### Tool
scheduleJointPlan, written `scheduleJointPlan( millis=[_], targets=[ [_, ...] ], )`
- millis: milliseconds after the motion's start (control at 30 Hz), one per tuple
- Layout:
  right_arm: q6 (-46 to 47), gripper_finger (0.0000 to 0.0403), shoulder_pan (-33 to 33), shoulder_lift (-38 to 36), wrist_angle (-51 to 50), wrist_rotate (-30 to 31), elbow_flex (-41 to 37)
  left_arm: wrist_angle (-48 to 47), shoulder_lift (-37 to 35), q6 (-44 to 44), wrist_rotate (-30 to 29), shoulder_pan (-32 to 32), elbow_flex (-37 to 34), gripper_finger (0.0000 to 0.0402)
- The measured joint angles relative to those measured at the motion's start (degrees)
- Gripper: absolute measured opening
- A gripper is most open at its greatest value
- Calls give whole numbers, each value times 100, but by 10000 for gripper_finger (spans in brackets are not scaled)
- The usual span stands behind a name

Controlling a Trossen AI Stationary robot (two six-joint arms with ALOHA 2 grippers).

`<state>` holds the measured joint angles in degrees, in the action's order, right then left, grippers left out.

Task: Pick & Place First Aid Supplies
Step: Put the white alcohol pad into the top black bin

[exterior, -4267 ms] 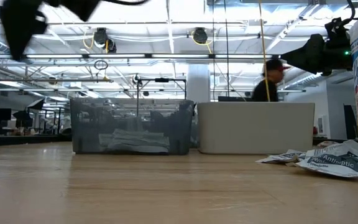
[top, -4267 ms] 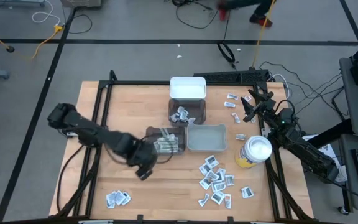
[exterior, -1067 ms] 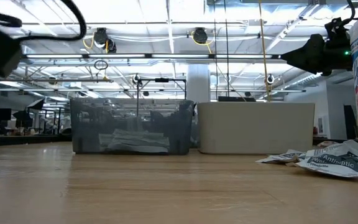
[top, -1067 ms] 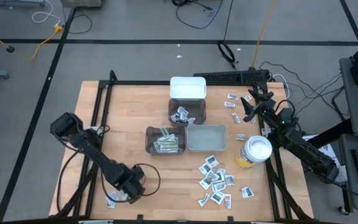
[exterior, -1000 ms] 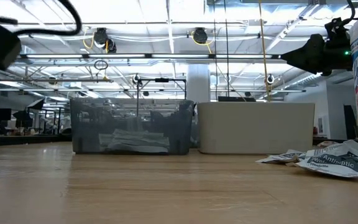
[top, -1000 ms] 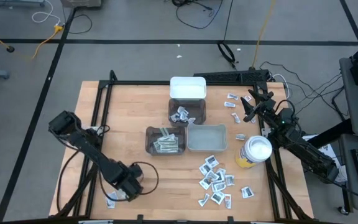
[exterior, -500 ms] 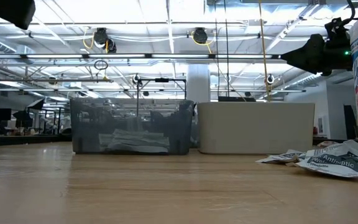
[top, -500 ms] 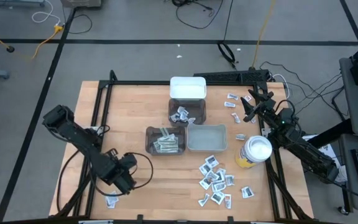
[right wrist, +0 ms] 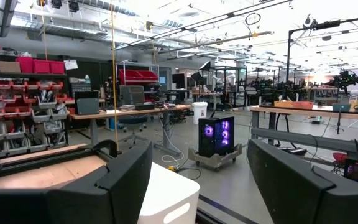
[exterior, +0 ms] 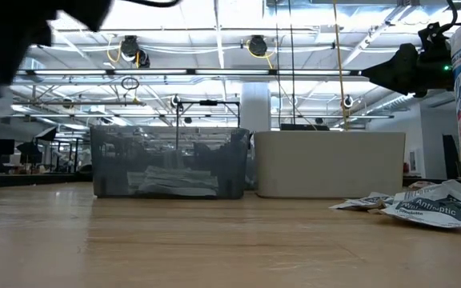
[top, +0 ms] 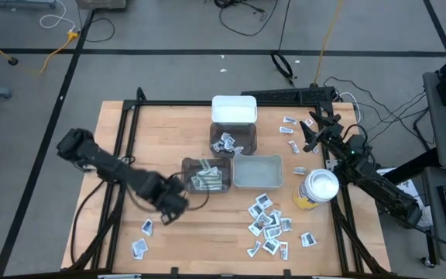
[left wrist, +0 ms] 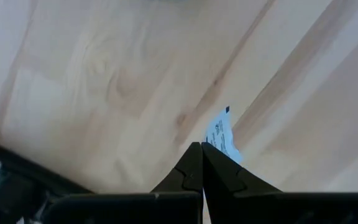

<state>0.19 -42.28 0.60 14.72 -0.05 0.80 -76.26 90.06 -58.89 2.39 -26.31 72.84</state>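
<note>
White flat sachet (left wrist: 223, 138) pinched in left end effector (left wrist: 201, 163).

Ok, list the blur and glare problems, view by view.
Low view: left gripper is a dark motion-smeared silhouette against bright ceiling lights. Left wrist view: table soft and streaked, held packet washed out. Right wrist view: fingers close and soft. High view: evenly lit.

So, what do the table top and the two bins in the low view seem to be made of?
Table top: wood with a matte finish; pale grain lines show. Left bin: probably clear, grey-tinted plastic, since packets show through its wall. Right bin: likely opaque white plastic, smooth and plain.
</note>
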Motion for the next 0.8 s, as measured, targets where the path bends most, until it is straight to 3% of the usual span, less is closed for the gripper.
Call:
scheduleJointPlan(
  millis=[333, 800],
  targets=[
    [0, 263, 2, 2, 0, 0, 2, -280, 595, 1548, 548, 1853, 1490, 0],
    [0, 263, 2, 2, 0, 0, 0, -1365, 2649, 3337, 505, 3589, 4299, 0]
  ],
)
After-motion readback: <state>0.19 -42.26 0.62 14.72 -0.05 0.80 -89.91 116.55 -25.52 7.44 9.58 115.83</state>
